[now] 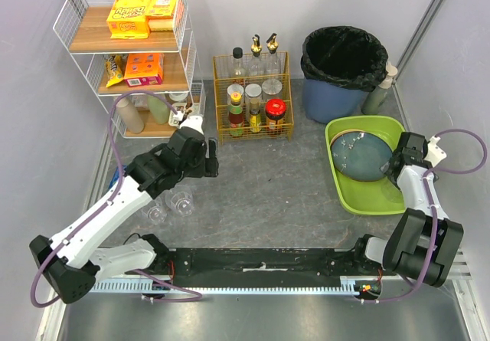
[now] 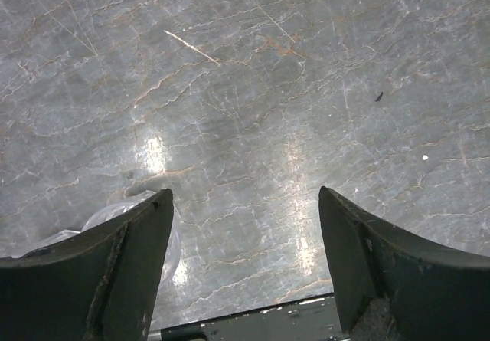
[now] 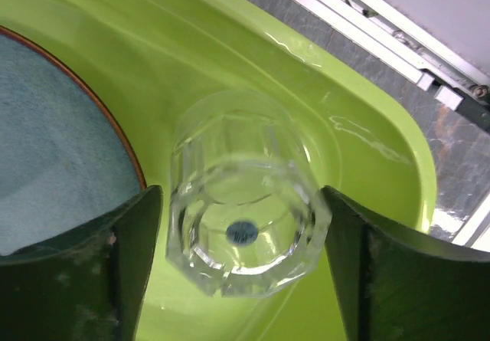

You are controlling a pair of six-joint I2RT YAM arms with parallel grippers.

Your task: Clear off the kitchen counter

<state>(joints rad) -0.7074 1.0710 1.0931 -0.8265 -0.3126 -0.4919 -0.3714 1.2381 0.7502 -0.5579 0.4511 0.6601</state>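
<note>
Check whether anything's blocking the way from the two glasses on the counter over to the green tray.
Nothing visible does: the counter between the two glasses and the green tray is bare. The tray itself already holds a plate and another glass, with the fingers of the right gripper either side of that glass.

Three glasses [image 1: 181, 201], one plate [image 1: 361, 159], one green tray [image 1: 366, 201], one bin [image 1: 329, 100]

Just beside the left tool [image 2: 243, 190], a clear glass [image 2: 111, 212] is largely hidden behind one finger. Between the fingers of the right tool [image 3: 241, 189], a tumbler [image 3: 245, 226] is slightly blurred, and contact cannot be judged. The blue plate [image 3: 53, 149] is cut off at the frame's edge.
</note>
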